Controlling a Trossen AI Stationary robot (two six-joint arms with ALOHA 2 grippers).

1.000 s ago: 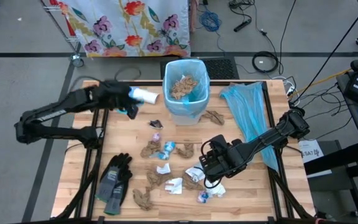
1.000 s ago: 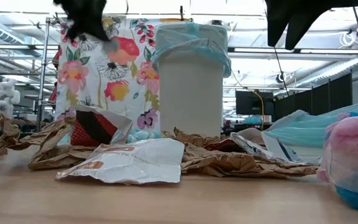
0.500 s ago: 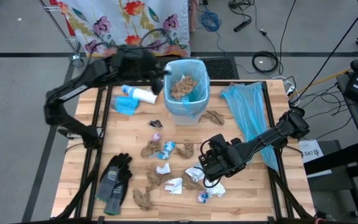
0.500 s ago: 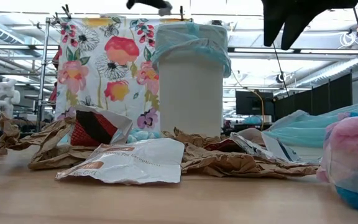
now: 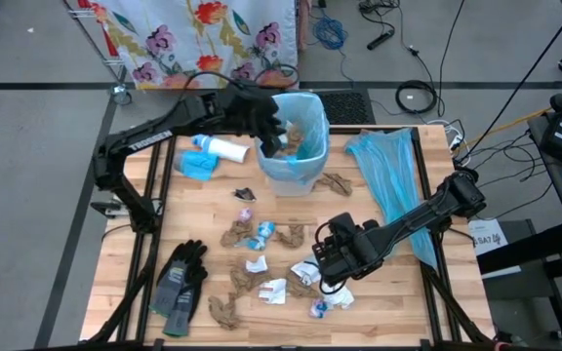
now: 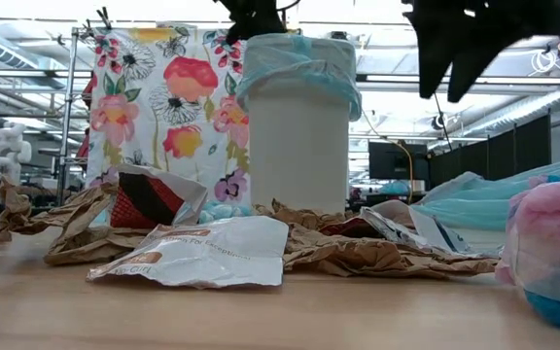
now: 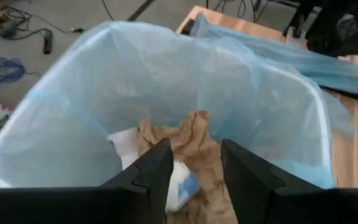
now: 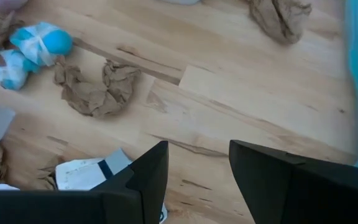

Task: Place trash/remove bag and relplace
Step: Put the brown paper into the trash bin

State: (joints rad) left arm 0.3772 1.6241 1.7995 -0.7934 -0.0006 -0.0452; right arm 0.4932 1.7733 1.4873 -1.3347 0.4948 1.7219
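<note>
A white bin point(image 5: 291, 166) lined with a pale blue bag point(image 7: 104, 62) stands at the table's far middle. It holds brown paper wads and white scraps point(image 7: 188, 140). My left gripper point(image 7: 194, 165) hangs open over the bin's mouth, at its left rim point(image 5: 273, 129), with nothing between its fingers. More trash point(image 5: 261, 261), brown wads and blue-white wrappers, lies loose on the table in front of the bin. My right gripper point(image 8: 197, 165) hovers open above this trash point(image 5: 325, 271), over bare wood beside a white wrapper point(image 8: 92, 174).
A spare blue bag point(image 5: 388, 180) lies flat along the table's right side. Dark grey gloves point(image 5: 179, 278) rest near the front left. A white tube bottle point(image 5: 224, 148) and a blue scrap point(image 5: 195, 166) lie left of the bin. A flowered cloth point(image 6: 163, 107) hangs behind the table.
My left gripper has risen from beside the white bottle and swung toward the table's right and far side, ending over the bin's mouth. My right gripper has sunk slightly.
</note>
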